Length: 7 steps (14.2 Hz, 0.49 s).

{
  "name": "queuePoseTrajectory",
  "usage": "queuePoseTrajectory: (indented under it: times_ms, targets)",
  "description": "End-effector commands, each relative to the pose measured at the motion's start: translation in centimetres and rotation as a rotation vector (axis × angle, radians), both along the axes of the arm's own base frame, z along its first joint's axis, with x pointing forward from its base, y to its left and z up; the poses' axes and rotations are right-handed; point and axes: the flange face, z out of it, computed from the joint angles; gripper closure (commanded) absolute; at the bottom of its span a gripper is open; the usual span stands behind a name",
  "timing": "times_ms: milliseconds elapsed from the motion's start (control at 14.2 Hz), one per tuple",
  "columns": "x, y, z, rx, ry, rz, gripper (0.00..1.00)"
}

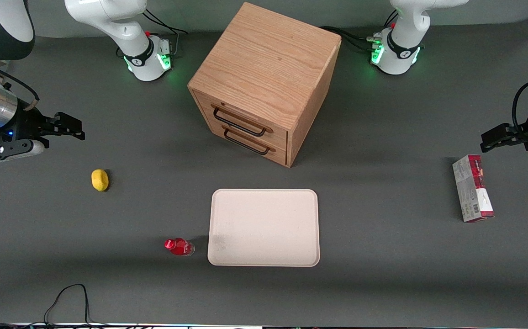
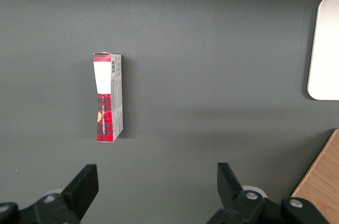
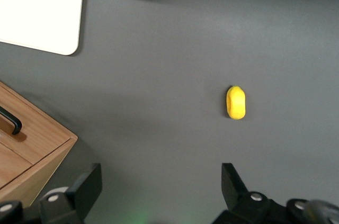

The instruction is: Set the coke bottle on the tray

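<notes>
- Coke bottle (image 1: pixel 179 246) is the goal; largest first, the tray (image 1: pixel 264 227) lies bare on the tabletop.
- Tool (image 1: pixel 65 126), fingers apart and empty, hangs well off.
- Bottle stands upright just beside the tray; likely light, slick, tips; grip mid-body.

Work surface: a dark grey matte table (image 1: pixel 382 274) fills nearly every view; no walls, floor or windows show.
Furniture: a light oak drawer cabinet (image 1: pixel 264 77) stands on the table, turned at an angle.
Cabinet front: two drawers, each with a dark metal handle (image 1: pixel 239 123), face the front camera obliquely.
Light: even, from overhead; soft shadows lie beside the cabinet, and a broad darker band crosses the table nearer the front camera.
Cable: a black cable (image 1: pixel 70 299) loops at the table edge nearest the front camera.
</notes>
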Motion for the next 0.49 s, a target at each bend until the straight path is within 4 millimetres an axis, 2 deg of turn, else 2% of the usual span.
queuePoseTrajectory:
  times_ms: [0, 424]
  targets:
    - [0.89, 0.62, 1.02, 0.006, 0.026, -0.009, 0.00]
    - [1.11, 0.85, 1.16, 0.004, 0.038, -0.005, 0.00]
